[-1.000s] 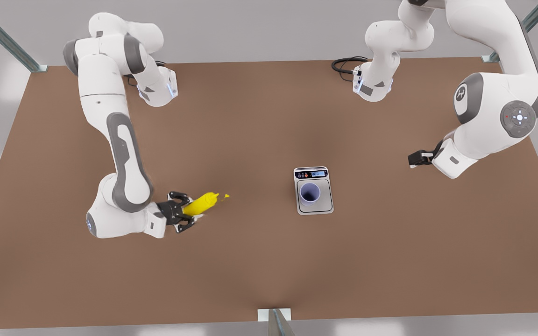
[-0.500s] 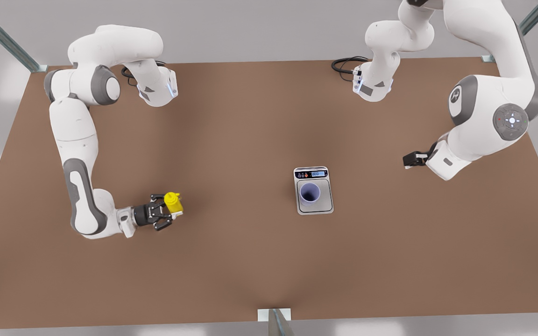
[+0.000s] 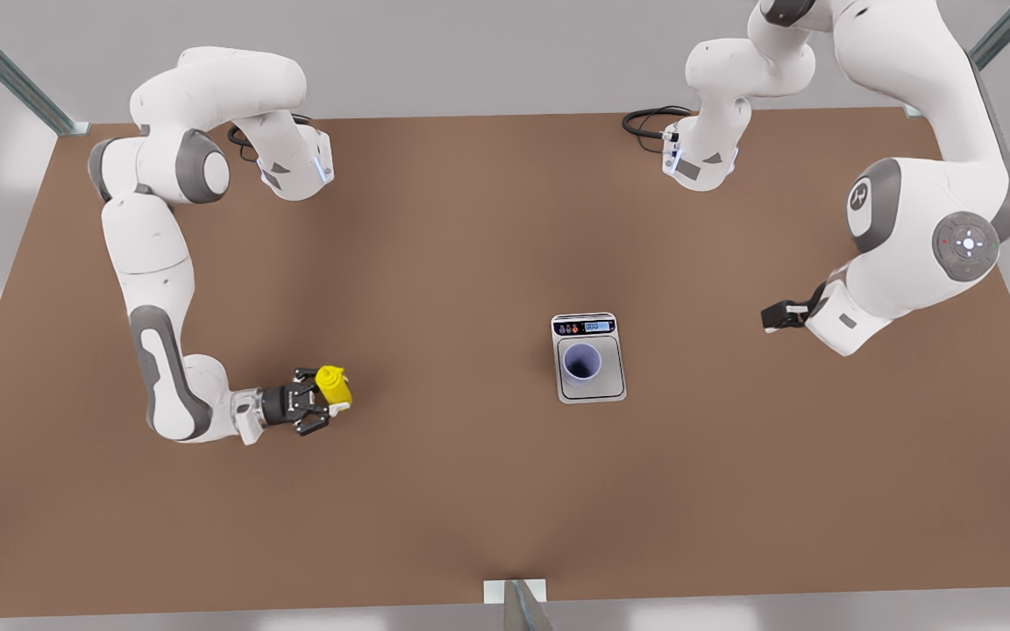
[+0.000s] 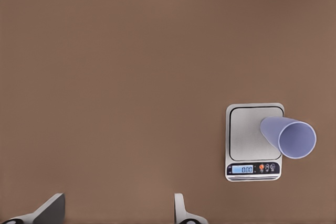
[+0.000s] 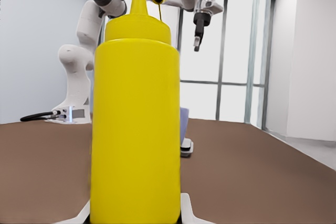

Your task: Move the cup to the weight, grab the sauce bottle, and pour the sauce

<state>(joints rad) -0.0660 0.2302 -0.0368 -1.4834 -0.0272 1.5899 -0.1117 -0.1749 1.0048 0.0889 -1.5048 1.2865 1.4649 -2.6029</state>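
The right tool [image 3: 323,405] grips the upright sauce bottle [image 3: 332,385] at its base. The left tool [image 3: 775,315] hangs open above the desk [image 3: 470,491], its wrist view revealing the cup [image 4: 289,135] on the weight [image 4: 254,141].

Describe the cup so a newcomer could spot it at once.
Start at the brown table and find the silver scale near its middle. The cup stands upright on the scale's grey plate, below the display strip. It is a plain lavender-blue tumbler without a handle, unlike the yellow sauce bottle held in the right gripper.
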